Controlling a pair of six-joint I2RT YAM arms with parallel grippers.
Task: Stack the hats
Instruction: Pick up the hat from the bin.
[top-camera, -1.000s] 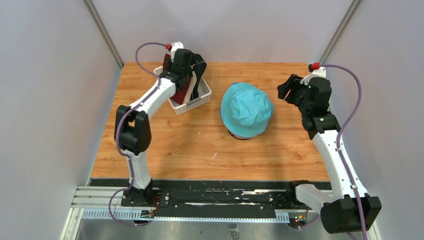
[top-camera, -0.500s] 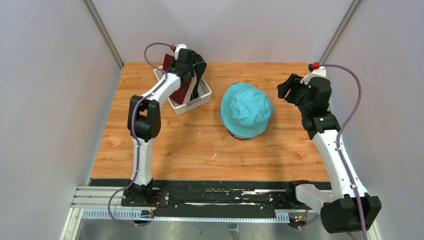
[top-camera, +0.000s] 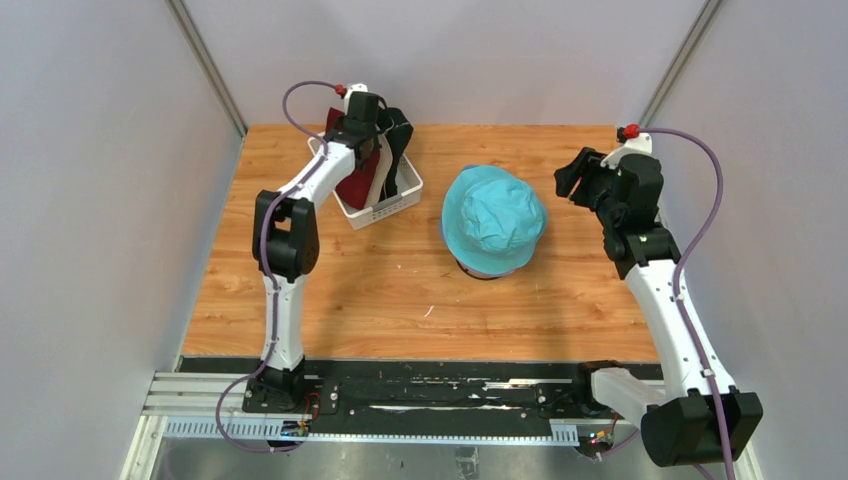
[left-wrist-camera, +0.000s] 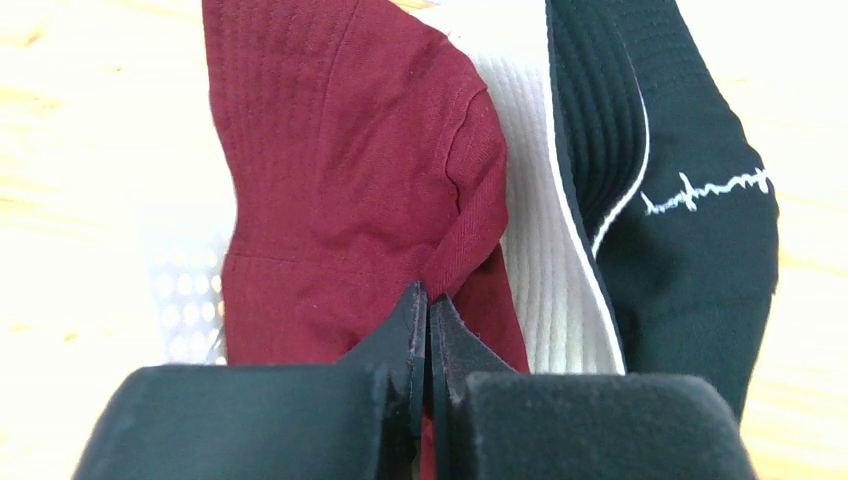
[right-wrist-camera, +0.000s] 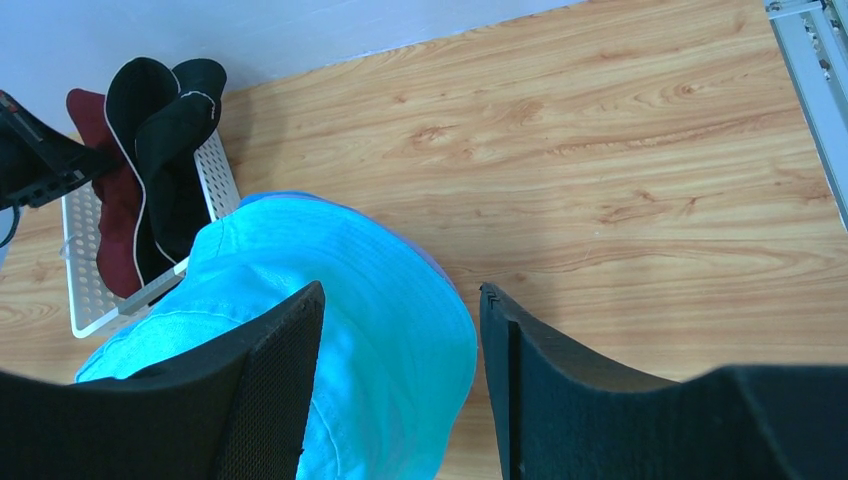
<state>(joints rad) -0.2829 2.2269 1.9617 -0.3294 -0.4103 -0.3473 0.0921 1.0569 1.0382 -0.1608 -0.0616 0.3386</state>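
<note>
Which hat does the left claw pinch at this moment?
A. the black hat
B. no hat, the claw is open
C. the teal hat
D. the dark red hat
D: in the left wrist view the left claw is closed on a fold of the dark red hat.

The wooden table (top-camera: 400, 290) bears a white lattice basket (top-camera: 392, 207) far left and a teal hat (top-camera: 494, 218) near its middle.
</note>
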